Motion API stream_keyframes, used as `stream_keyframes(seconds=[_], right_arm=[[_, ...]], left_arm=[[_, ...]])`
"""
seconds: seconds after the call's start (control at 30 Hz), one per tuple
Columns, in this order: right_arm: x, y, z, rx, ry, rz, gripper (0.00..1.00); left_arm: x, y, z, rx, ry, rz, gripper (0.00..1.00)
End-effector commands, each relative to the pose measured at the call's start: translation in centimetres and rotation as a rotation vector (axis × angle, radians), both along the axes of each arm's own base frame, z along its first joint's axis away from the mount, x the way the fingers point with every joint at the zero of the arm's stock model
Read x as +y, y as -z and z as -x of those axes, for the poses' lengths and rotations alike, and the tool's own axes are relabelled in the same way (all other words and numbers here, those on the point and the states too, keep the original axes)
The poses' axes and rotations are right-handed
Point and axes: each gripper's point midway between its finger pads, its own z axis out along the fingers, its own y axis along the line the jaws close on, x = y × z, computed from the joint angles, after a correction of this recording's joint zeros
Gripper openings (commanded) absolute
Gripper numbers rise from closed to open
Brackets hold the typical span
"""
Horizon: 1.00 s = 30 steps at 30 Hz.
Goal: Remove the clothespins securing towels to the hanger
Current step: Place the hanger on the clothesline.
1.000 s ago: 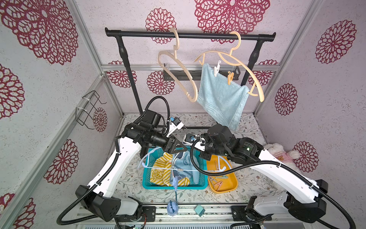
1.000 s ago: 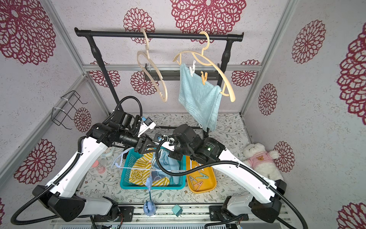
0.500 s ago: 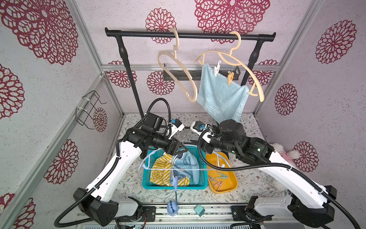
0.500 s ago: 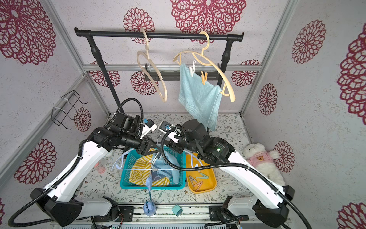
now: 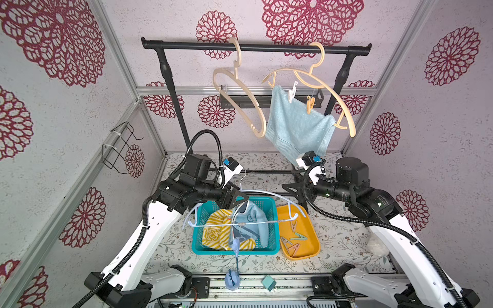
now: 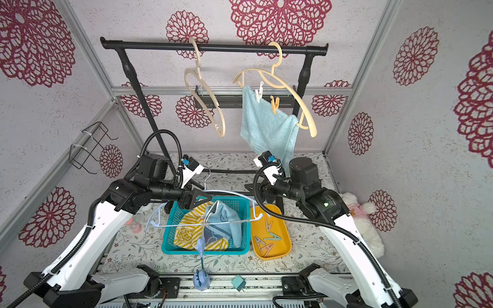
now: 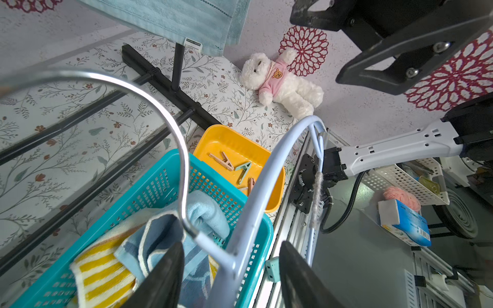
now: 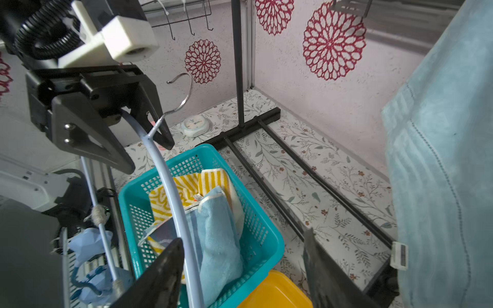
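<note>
Now gripping neck of blue hanger point(image 8: 170, 186) in left pincer point(image 8: 146, 152); right pincer point(image 8: 244, 237) gaping, empty. Best next: bring right pincer down and left to blue hanger's right arm, close on it.

Bright, soft, even light with faint shadows. Top views bow at edges. The hanger point(image 7: 253, 192) blurs nearest the left wrist lens.

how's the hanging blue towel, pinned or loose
Pinned: a white clothespin and an orange clothespin clip the towel to the beige hanger.
</note>
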Motion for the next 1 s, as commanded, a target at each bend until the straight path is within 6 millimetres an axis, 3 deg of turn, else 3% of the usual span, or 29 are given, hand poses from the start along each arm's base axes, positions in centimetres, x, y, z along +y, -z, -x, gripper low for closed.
stream_keyframes(seconds=[0.0,0.23,0.4,0.8,0.97], right_arm=[[0.9,0.3,1.8,0.102,-0.107,-0.057,0.72],[1.8,3.2,2.8,0.234,-0.166,-0.088,0.71],[1.9,4.1,3.2,0.270,-0.177,-0.099,0.69],[2.5,3.7,4.4,0.282,-0.253,-0.154,0.54],[2.6,3.9,4.5,0.293,-0.259,-0.152,0.55]], left_arm=[[-0.1,-2.1,0.2,-0.085,0.021,0.022,0.00],[0.3,-2.9,0.0,-0.128,0.006,0.012,0.00],[0.5,-3.1,-0.1,-0.143,0.001,0.000,0.00],[0.6,-3.1,-0.8,-0.153,-0.019,-0.016,0.00],[0.7,-3.5,-0.9,-0.166,-0.030,-0.017,0.00]])
